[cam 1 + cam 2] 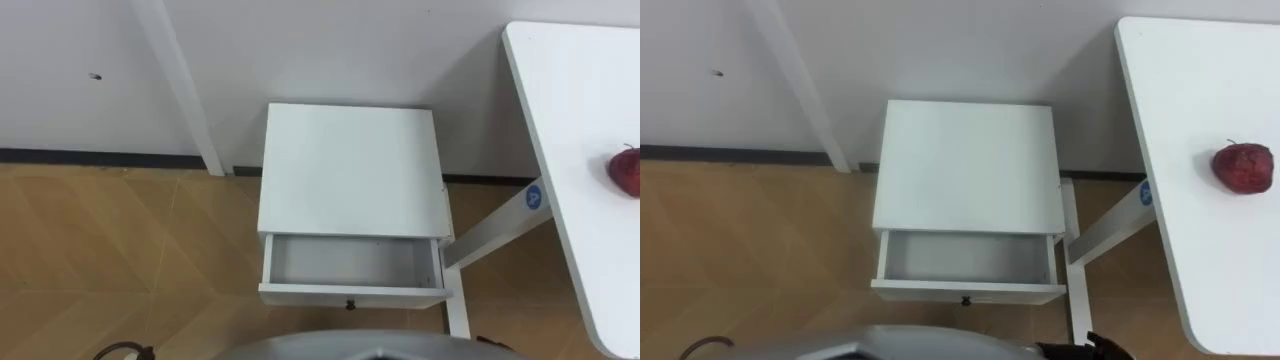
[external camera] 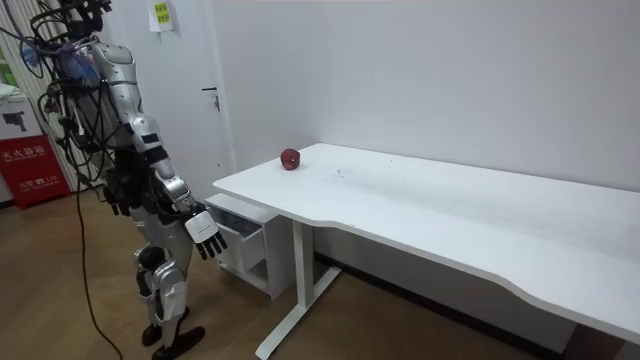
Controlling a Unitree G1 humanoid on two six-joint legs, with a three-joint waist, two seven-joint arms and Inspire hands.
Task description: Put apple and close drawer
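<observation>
Office-type room: white desk (image 2: 450, 215), small white drawer cabinet (image 1: 348, 170), bare white walls (image 2: 450, 80), wood-pattern floor (image 1: 120, 260).

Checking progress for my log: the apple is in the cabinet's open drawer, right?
Not quite. The apple lies on the white table, not in the open drawer, which holds nothing; the right eye view shows it.

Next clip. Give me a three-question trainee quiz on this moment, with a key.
1. Is the drawer open or shut?
2. True or false: the apple already lies in the drawer.
3. Fill in: the apple rests on the white ___ to the robot's right.
Key: 1 open; 2 false; 3 table.
</observation>
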